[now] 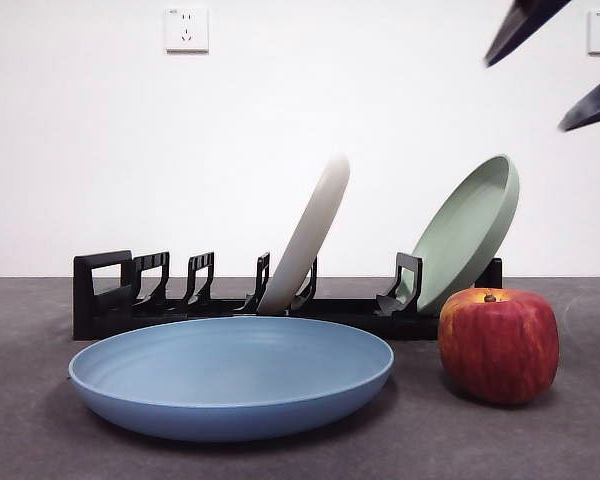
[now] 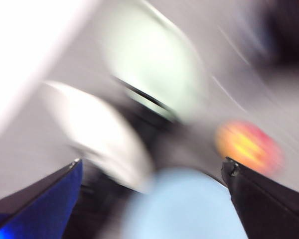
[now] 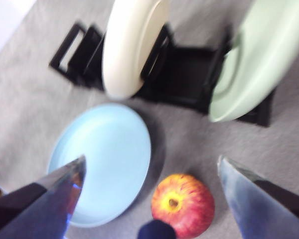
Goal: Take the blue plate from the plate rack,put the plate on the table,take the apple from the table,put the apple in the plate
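On table (image 1: 20, 440), blue plate (image 1: 230, 375) lies flat in front of rack (image 1: 110, 300), empty. Apple (image 1: 498, 343) stands just beside plate, stem up, not touching. Right gripper (image 3: 152, 172) hangs above apple, jaws spread wide, nothing held. Left gripper (image 2: 152, 172) also spread, empty; its view too blurred for more. White plate (image 1: 308, 235) and green plate (image 1: 467, 232) lean in rack. Apple likely firm, fairly heavy, smooth skin, may slip or roll; best grip across widest middle from above, jaws either side of stem.
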Robot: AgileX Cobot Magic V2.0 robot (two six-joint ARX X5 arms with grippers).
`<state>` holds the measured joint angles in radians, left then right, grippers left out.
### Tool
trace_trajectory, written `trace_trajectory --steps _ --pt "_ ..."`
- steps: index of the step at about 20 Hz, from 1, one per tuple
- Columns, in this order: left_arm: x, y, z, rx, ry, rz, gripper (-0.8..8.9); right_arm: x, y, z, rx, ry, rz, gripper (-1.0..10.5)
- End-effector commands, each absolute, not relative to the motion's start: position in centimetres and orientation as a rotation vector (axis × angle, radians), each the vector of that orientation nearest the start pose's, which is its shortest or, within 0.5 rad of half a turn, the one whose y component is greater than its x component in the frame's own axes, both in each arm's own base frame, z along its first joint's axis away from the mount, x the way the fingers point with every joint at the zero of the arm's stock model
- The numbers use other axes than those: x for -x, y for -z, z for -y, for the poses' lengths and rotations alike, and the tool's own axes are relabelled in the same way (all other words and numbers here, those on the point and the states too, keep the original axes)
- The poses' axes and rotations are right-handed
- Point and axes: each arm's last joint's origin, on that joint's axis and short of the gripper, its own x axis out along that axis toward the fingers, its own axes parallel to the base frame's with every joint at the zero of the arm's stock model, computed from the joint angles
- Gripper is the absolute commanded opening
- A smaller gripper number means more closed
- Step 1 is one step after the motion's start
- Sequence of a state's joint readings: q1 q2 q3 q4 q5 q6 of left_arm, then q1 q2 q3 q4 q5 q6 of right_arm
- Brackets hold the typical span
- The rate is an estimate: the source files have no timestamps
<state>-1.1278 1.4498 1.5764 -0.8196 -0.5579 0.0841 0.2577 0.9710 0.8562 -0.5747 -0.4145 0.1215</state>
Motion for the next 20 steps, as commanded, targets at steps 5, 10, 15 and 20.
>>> trace_trajectory --steps 5,10,15,20 --pt "-14.4 -51.7 17.9 -0.456 0.218 -0.196 4.7 -19.3 -26.4 -10.7 0.093 -0.551 -0.869 5.8" --pt "-14.4 -53.7 13.7 -0.416 0.099 -0.197 4.69 -20.4 -23.0 -13.2 0.257 -0.496 -0.985 5.8" --pt "-14.7 -53.1 12.7 -0.453 0.06 -0.26 4.69 -22.2 -19.2 -14.4 0.295 -0.482 -1.115 5.7" --pt "-14.7 -53.0 12.6 -0.46 0.057 -0.272 4.68 -23.2 -16.0 -15.1 0.324 -0.467 -1.217 5.2"
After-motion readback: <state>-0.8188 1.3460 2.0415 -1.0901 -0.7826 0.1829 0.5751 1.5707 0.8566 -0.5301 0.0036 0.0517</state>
